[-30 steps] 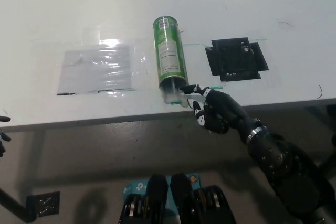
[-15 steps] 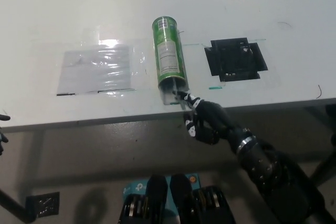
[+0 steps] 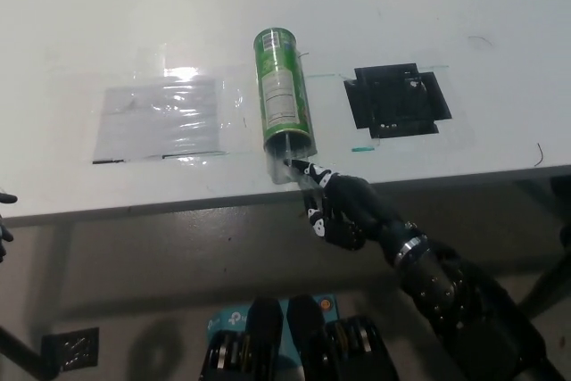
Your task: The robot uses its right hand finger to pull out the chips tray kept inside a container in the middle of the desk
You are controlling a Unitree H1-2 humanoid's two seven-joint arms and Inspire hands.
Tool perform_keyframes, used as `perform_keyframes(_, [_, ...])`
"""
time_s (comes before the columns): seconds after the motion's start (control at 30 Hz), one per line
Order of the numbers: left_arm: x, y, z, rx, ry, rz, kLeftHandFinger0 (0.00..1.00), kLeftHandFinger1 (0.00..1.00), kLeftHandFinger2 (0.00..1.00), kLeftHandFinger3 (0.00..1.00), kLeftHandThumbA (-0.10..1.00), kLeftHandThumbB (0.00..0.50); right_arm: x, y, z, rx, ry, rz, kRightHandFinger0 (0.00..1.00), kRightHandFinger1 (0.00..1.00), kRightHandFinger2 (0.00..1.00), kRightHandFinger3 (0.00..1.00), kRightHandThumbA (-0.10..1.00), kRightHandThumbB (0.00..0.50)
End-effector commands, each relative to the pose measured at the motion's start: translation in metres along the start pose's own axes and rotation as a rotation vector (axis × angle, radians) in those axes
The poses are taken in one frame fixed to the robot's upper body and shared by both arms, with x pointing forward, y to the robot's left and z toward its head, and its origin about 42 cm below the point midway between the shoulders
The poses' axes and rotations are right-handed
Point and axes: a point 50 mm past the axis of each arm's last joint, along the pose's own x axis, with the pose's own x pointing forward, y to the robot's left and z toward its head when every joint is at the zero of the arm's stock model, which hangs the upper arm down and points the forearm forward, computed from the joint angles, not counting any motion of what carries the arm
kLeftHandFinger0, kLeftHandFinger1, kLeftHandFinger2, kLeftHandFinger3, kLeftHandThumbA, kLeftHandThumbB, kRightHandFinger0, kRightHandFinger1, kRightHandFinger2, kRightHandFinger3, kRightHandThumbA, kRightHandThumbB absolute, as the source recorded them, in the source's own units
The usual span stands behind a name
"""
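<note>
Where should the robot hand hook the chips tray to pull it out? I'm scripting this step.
Probably at the tray's clear lip showing at the green container's open end, approached from the near desk edge: the can lies on its side, mouth toward the right robot hand.

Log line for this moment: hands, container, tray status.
right hand: finger at open mouth of green container | container: lying on desk | tray: partly out | left hand: barely visible at left edge

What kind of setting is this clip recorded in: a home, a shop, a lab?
Most likely a robot test bench in a lab. A plain white desk carries taped-down clear plastic sheets and a black marker patch, with a single green chips container lying on its side before the right hand.
</note>
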Motion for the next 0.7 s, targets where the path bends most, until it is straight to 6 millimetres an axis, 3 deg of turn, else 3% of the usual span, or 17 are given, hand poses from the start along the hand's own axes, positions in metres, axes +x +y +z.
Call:
perform_keyframes(0.0, [0.002,0.013,0.019,0.036,-0.051,-0.004,0.26,0.21,0.25,0.49,0.18,0.000,0.003,0.008,0.022,0.009,-0.112,0.016,0.12,0.17,0.88,0.95,-0.10,0.177])
perform_keyframes(0.13, [0.001,0.013,0.020,0.041,-0.040,0.007,0.26,0.21,0.25,0.49,0.19,0.000,-0.015,0.022,0.025,0.083,-0.103,0.026,0.00,0.07,0.88,0.94,-0.10,0.183])
perform_keyframes(0.27, [0.000,0.013,0.018,0.037,-0.040,0.006,0.26,0.22,0.28,0.50,0.20,0.000,-0.029,0.029,0.029,0.113,-0.093,0.024,0.00,0.04,0.86,0.92,-0.10,0.193])
perform_keyframes(0.33, [0.000,0.014,0.017,0.032,-0.039,0.004,0.26,0.22,0.27,0.50,0.20,0.000,-0.039,0.035,0.030,0.156,-0.099,0.015,0.00,0.07,0.85,0.90,-0.10,0.192])
perform_keyframes(0.43, [0.000,0.013,0.016,0.019,-0.034,0.008,0.26,0.22,0.27,0.49,0.20,0.000,-0.046,0.037,0.033,0.190,-0.099,0.010,0.00,0.00,0.84,0.90,-0.10,0.177])
perform_keyframes(0.67, [0.001,0.012,0.016,0.027,-0.031,0.003,0.27,0.22,0.27,0.49,0.20,0.000,-0.057,0.041,0.042,0.232,-0.098,0.014,0.01,0.04,0.87,0.92,-0.10,0.164])
